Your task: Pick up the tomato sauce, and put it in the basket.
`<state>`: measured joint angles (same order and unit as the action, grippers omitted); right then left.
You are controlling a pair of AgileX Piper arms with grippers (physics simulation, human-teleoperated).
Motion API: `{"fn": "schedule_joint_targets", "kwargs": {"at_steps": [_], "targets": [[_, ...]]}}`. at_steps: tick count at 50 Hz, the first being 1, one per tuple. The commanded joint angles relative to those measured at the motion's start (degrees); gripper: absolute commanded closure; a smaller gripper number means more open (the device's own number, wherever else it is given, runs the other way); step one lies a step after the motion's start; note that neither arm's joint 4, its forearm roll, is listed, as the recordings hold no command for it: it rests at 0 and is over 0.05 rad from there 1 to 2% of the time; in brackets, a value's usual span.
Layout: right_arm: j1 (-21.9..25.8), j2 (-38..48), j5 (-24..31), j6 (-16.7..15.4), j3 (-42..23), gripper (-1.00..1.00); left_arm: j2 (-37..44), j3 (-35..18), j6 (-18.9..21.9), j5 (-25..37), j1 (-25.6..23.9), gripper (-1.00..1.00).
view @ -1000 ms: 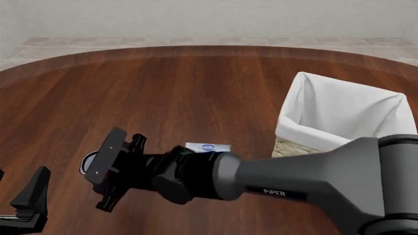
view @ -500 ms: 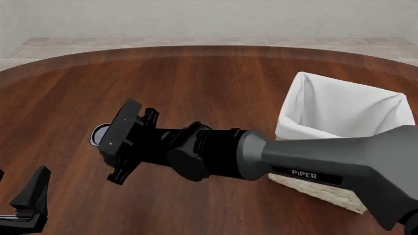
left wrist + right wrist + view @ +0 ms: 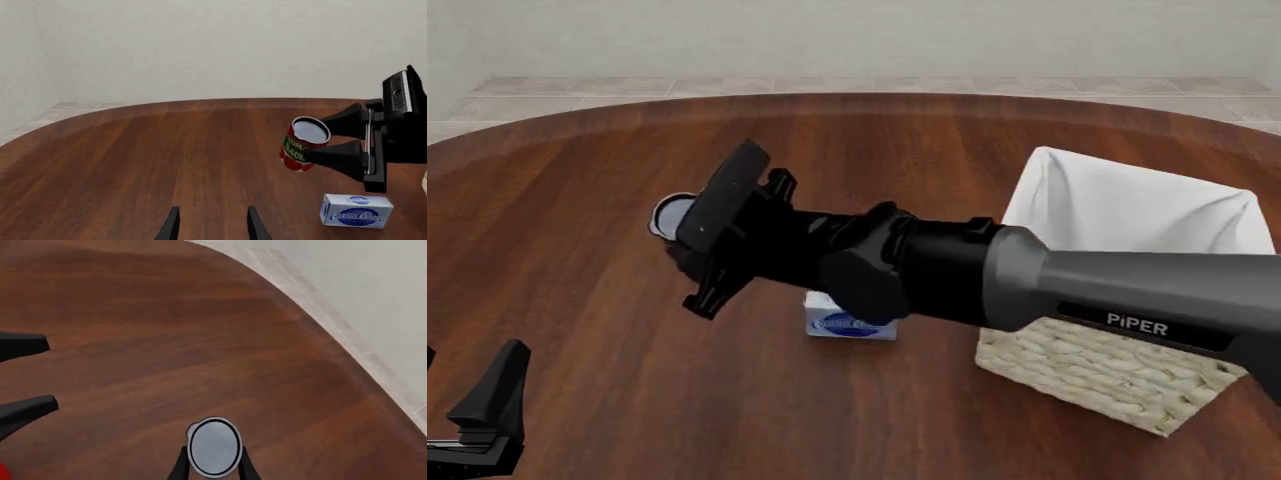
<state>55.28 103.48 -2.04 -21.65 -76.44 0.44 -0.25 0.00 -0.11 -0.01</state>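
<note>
From the left wrist view we see the small red-labelled tomato sauce can with a silvery top (image 3: 301, 143) clamped in the black right hand (image 3: 333, 141), lifted off the dark wooden bench (image 3: 133, 160), above a blue-and-white rectangular box (image 3: 356, 211). The left hand (image 3: 209, 226) is parted and holds nothing.

From the front view, the can (image 3: 673, 214) hangs well left of the pale wicker basket with white cloth lining (image 3: 1121, 290).

From the right wrist view, the can's top (image 3: 214, 446) sits between the fingers.
</note>
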Motion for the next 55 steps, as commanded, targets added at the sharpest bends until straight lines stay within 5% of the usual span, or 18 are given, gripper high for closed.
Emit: {"fn": "schedule_joint_targets", "kwargs": {"at_steps": [1,32,55], "targets": [[-2.5,-3.8,0.4,0.1,0.9,1.0,0.0,0.0,0.0,0.0,0.0,-1.0],[-11.5,-8.6,2.5,-0.9,2.2,1.0,0.0,0.0,0.0,0.0,0.0,-1.0],[-19.2,-15.8,1.4,-0.5,9.3,1.0,0.0,0.0,0.0,0.0,0.0,-1.0]]}}
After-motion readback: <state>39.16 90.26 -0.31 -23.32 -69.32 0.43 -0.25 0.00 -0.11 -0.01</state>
